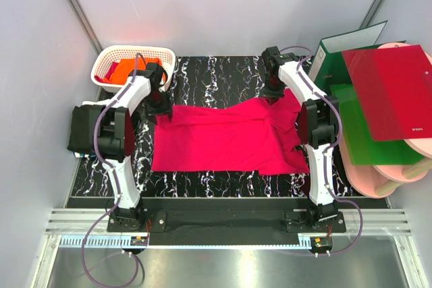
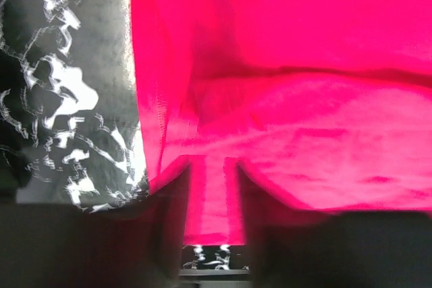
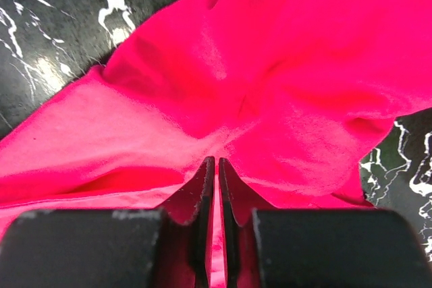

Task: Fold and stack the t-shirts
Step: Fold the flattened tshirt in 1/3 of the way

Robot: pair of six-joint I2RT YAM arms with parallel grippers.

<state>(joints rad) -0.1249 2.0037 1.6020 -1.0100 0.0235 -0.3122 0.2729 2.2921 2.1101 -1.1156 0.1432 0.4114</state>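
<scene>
Top external: pink shirt (image 1: 223, 136) spread flat mid-table, left gripper (image 1: 162, 111) at its 10 o'clock corner, right gripper (image 1: 273, 92) at its 1 o'clock edge. Wrist views: left fingers (image 2: 270, 251) open above the shirt, right fingers (image 3: 197, 197) clenched almost together on thin pink cloth. At 11 o'clock, orange shirt (image 1: 121, 71) in basket (image 1: 135, 51); at 9 o'clock, black shirt (image 1: 82, 129).

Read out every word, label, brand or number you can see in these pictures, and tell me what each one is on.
No text here is legible.
Red folder: a small white print near its lower right corner, too small to read.
Pink t-shirt: no print or label shows in any view.
Basket: no text shows.
</scene>
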